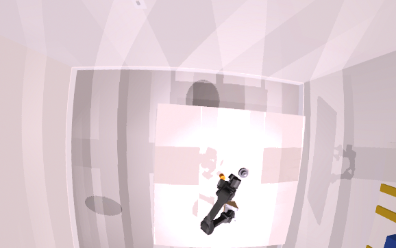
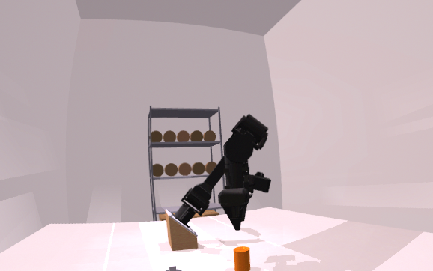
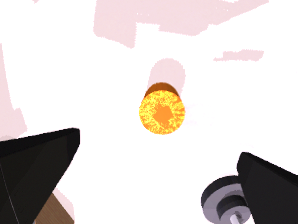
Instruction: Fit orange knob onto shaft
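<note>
Bent black arm (image 1: 219, 205) (image 2: 215, 174), pincer (image 1: 226, 179) (image 2: 237, 228) (image 3: 160, 149) wide open and empty, pointing down above the table (image 1: 176, 164) (image 2: 86, 239).

A bare-walled lab-like room: robot arm (image 1: 223, 202) (image 2: 236, 161) on a table (image 1: 175, 219) (image 2: 75, 243).

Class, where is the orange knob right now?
In the top view, the orange knob stands on the table, left of the round pedestal.

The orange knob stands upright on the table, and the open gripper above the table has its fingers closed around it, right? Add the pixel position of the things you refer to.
Not closed around it: the wrist view shows the knob (image 1: 222, 177) (image 2: 242, 259) (image 3: 162, 112) beyond the open gripper's (image 1: 227, 179) (image 2: 237, 228) (image 3: 160, 145) fingertips.
</note>
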Robot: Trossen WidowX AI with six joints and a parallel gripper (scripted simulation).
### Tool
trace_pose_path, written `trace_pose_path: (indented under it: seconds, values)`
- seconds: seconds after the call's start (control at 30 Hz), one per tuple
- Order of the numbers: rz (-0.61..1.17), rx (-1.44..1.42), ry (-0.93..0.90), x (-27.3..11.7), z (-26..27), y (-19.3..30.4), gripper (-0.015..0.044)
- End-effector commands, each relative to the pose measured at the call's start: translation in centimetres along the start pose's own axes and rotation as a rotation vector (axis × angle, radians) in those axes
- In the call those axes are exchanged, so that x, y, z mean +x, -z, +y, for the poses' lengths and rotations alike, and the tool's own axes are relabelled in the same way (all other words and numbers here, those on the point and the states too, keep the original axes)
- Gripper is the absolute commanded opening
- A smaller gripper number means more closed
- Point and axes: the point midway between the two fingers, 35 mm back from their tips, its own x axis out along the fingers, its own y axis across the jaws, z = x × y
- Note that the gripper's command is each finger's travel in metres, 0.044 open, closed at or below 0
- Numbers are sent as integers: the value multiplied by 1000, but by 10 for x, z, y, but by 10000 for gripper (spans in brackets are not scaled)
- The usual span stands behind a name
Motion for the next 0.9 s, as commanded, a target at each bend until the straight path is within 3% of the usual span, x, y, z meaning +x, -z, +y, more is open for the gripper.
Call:
trace_pose_path:
  seconds: [0.0, 0.2, 0.87]
  values:
    - [5, -34, 1, 0, 0, 0, 440]
    - [4, -35, 1, 32, 0, 0, 440]
    - [3, -35, 1, 61, -1, 0, 440]
